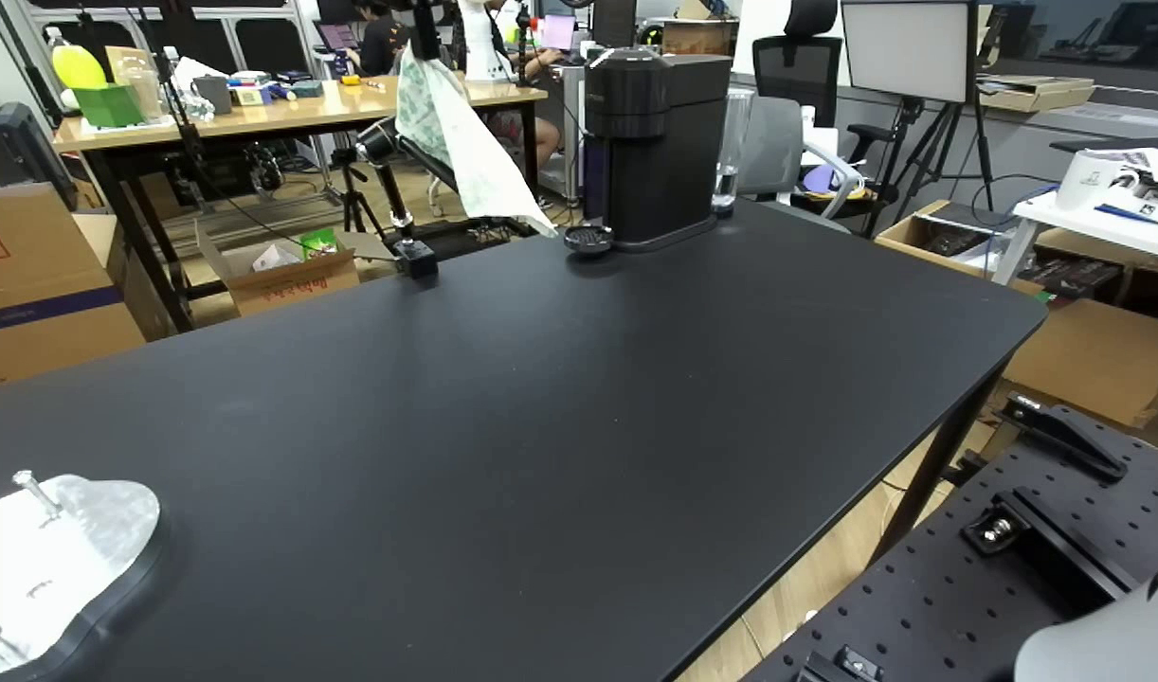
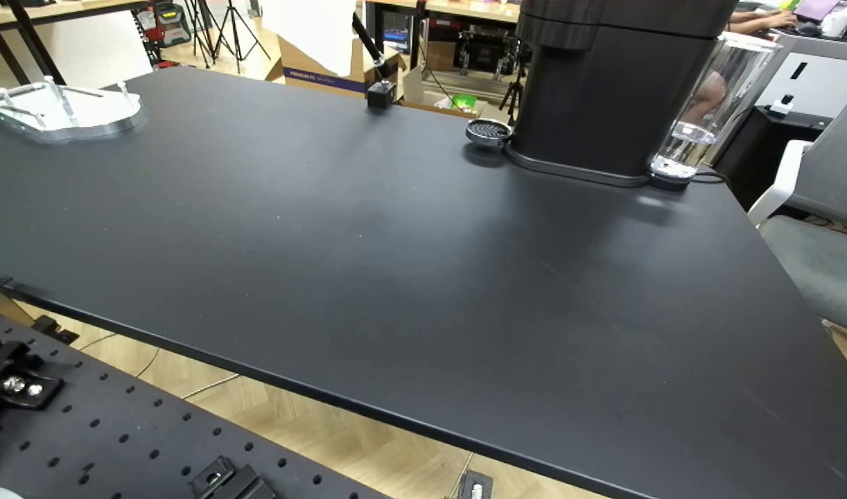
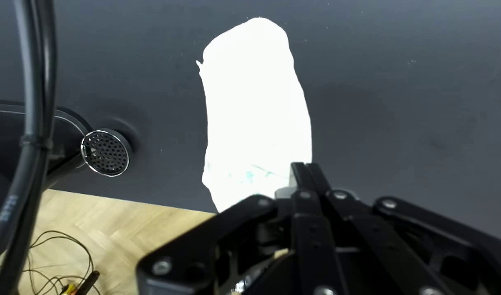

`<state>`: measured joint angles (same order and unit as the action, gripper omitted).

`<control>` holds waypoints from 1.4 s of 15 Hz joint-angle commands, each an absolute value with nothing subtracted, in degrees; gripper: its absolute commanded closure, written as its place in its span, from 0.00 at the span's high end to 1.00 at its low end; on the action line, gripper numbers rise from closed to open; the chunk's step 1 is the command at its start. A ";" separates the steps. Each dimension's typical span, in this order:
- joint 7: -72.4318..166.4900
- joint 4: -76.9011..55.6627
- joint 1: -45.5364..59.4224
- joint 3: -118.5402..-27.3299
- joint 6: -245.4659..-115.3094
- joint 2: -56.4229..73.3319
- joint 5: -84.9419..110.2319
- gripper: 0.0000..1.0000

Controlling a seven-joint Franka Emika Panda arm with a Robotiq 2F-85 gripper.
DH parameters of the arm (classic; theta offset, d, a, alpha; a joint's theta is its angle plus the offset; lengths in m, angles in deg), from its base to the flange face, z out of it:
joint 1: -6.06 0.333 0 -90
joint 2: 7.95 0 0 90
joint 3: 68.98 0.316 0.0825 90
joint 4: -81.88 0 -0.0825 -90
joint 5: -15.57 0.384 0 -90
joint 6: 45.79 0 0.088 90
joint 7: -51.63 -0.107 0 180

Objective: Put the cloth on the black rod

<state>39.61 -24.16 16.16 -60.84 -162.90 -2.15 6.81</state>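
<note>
The cloth (image 1: 475, 147) is white with a green pattern and hangs at a slant in an exterior view. It also shows in an exterior view (image 2: 312, 31) and, overexposed, in the wrist view (image 3: 256, 102). My gripper (image 1: 426, 47) is at the cloth's top end. In the wrist view its fingers (image 3: 307, 168) are together, with the cloth hanging below them. The black rod (image 2: 369, 45) rises at a slant from a clamp (image 2: 380, 94) at the table edge. Its upper part also shows, partly behind the cloth. Whether cloth and rod touch I cannot tell.
A black coffee machine (image 1: 660, 142) with a round drip tray (image 1: 588, 240) and a clear water tank (image 2: 687, 118) stands near the rod. A white board with pegs (image 1: 86, 530) lies on the black table (image 1: 503, 426). Cardboard boxes (image 1: 39, 275) stand beyond the edge.
</note>
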 commanded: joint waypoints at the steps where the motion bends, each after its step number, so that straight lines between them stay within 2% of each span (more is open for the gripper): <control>1: 37.38 -24.64 16.25 -60.96 -161.70 -2.44 6.51 0.00; 11: 35.87 -24.41 15.93 -62.38 -160.01 2.28 6.46 0.00; 21: 30.45 -20.78 16.48 -63.40 -164.23 4.80 6.67 0.00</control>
<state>33.38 -23.14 15.84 -63.15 -164.28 3.92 6.81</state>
